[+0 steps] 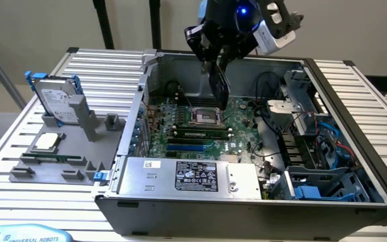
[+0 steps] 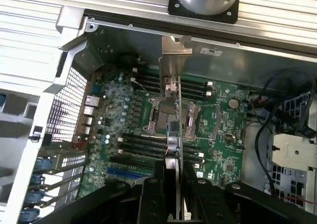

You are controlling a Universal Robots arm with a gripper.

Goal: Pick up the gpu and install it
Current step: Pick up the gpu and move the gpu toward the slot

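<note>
My gripper (image 1: 219, 59) hangs over the open computer case (image 1: 355, 116) and is shut on the gpu (image 1: 219, 83). The gpu is a thin dark card held upright, edge-on, above the green motherboard (image 1: 180, 132) near the processor socket. In the wrist view the gpu (image 2: 171, 135) runs away from my black fingers (image 2: 157, 194), and its silver end bracket (image 2: 174, 55) points toward the case's far wall. The card is in the air, clear of the board. A blue expansion slot (image 2: 124, 172) lies on the motherboard off to one side of the card.
A grey fixture (image 1: 59, 161) beside the case, at the exterior view's left, holds a silver hard drive with blue rails (image 1: 56, 98), a square chip (image 1: 48, 141) and a narrow memory stick (image 1: 54, 157). Inside the case are the power supply (image 1: 193, 176), cables (image 1: 274, 126) and drive cages (image 1: 321, 186).
</note>
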